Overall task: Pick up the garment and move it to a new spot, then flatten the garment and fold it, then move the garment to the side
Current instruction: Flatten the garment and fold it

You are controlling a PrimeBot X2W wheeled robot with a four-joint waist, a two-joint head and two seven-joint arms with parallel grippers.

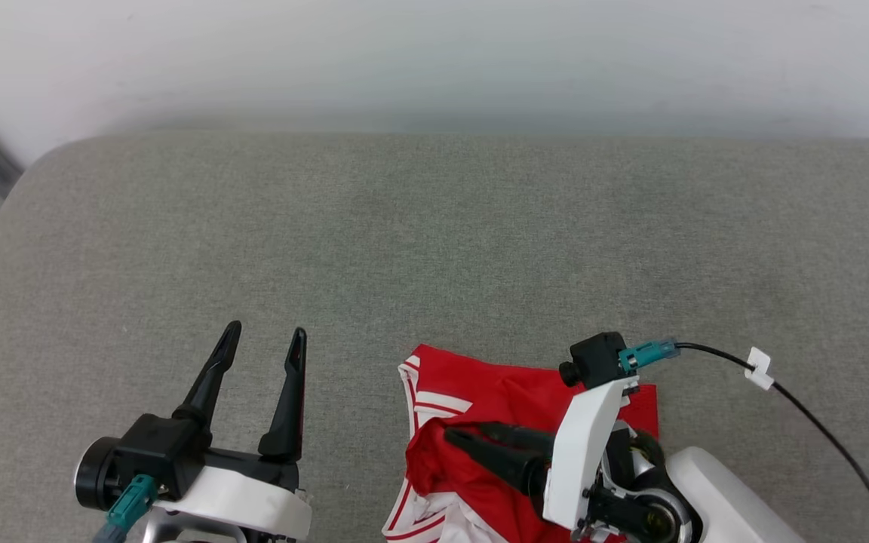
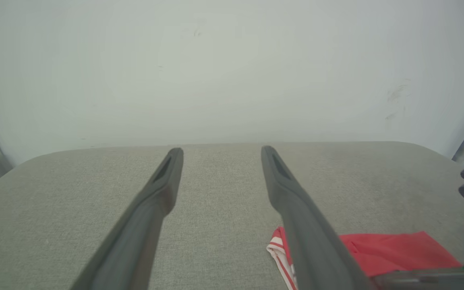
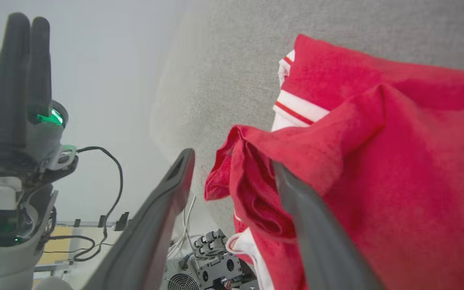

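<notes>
Right gripper is spread wide and clamped on nothing, lying low over the cushion's near edge, right of its middle. Look at the wrist view: one of its fingers is bare, while the other has a loose red fold hanging over its tip. Draped, not gripped!

Under it is the garment, a partly folded red piece with white striped trim. It sits at that same near edge of the cushion, and part of it runs off the bottom of the head view. It's folded in layers and mostly flat, with just a loose fold bunched at its left, so I read this as folding already under way.

Left gripper hovers over the cushion's near left part with its fingers apart, empty and clear of the cloth.

How to do this well? First, the right gripper should slide out from under that draped fold along its own length so it doesn't snag and pull the cloth. Next it should go for a single layer at the striped edge rather than the thick middle, because pinching two layers locks the creases in. The left gripper wants to come across and take a matching edge. Then both should draw that layer smooth toward the cushion's bare middle, low and even. The black cable trails over the cushion's right side, so keep it off the cloth.
</notes>
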